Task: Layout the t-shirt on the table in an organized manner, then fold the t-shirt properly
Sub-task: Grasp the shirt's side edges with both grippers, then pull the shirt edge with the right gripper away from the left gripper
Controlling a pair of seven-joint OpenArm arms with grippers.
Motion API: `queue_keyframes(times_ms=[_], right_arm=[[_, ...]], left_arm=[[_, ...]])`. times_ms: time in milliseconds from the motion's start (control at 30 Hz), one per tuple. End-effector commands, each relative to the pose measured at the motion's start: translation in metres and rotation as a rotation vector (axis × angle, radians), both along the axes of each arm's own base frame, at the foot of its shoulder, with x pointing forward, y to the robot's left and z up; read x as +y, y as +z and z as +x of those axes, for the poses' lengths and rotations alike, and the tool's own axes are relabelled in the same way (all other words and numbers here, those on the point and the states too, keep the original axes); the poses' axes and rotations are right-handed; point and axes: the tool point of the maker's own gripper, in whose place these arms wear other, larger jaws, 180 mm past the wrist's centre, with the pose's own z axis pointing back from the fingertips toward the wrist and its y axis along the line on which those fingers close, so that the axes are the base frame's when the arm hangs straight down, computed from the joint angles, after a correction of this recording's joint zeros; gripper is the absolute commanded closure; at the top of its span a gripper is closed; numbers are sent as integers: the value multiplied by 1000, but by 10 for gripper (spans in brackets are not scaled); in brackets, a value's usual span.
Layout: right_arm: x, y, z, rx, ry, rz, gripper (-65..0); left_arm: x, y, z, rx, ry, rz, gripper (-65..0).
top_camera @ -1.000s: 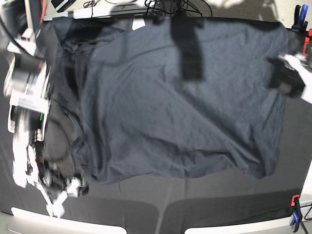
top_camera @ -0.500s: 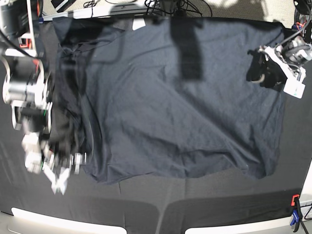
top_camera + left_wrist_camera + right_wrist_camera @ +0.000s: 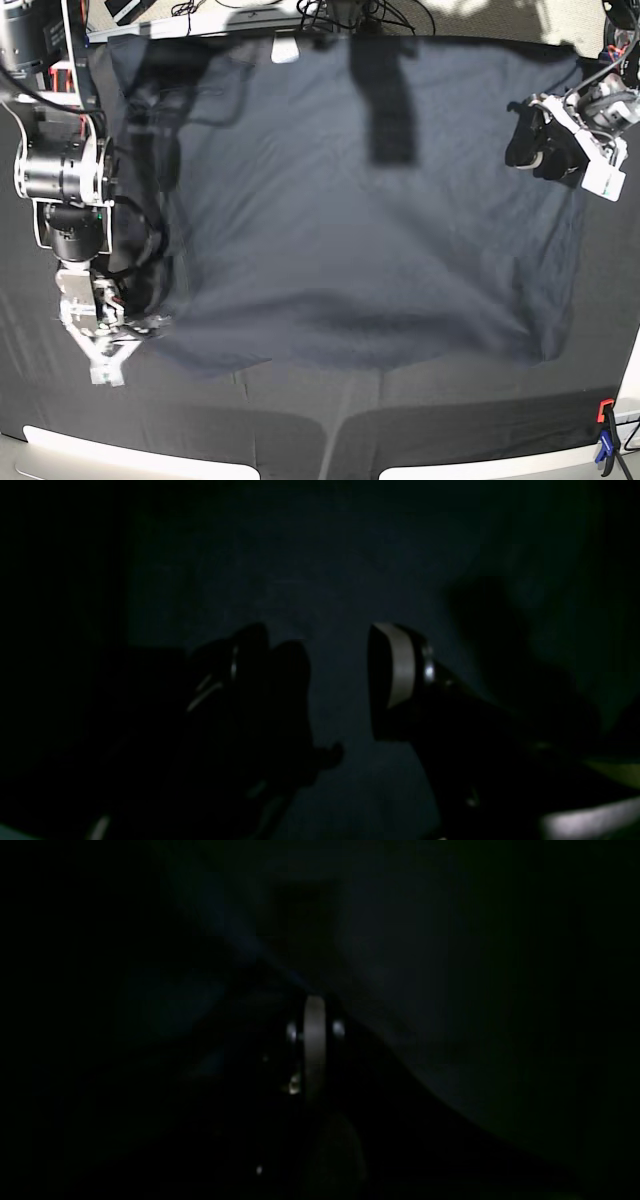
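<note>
The dark navy t-shirt [image 3: 360, 230] lies spread over most of the black-clothed table [image 3: 300, 420], its white neck label [image 3: 285, 50] at the far edge. My right gripper [image 3: 125, 335] sits low at the shirt's near-left corner; in the right wrist view its jaws [image 3: 315, 1040] are pressed together, and the fabric edge runs into them. My left gripper [image 3: 530, 150] hovers over the shirt's far-right part. It is open, and only dark fabric [image 3: 325, 580] shows between its fingers [image 3: 395, 665].
An orange and blue clamp [image 3: 605, 430] grips the near-right table edge, and another clamp [image 3: 612, 30] sits at the far right. Cables [image 3: 350, 12] lie behind the far edge. White frame parts [image 3: 100, 450] line the near edge.
The right gripper has gone from open to shut at the shirt's near-left corner. The shirt now lies flatter, with its near-left edge drawn left. The left arm has held still over the last half second.
</note>
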Motion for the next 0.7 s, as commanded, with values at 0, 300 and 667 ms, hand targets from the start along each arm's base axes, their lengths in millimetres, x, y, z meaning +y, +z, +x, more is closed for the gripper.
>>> queue_keyframes(times_ms=[0, 300, 667], right_arm=[[-17, 36, 19, -95, -32, -51, 0], [-19, 43, 24, -124, -5, -102, -127], [-12, 77, 34, -112, 1, -77, -262]], left_arm=[[2, 12, 6, -44, -5, -5, -292], [2, 12, 6, -44, -5, -5, -292], [2, 12, 6, -45, -5, -5, -292]])
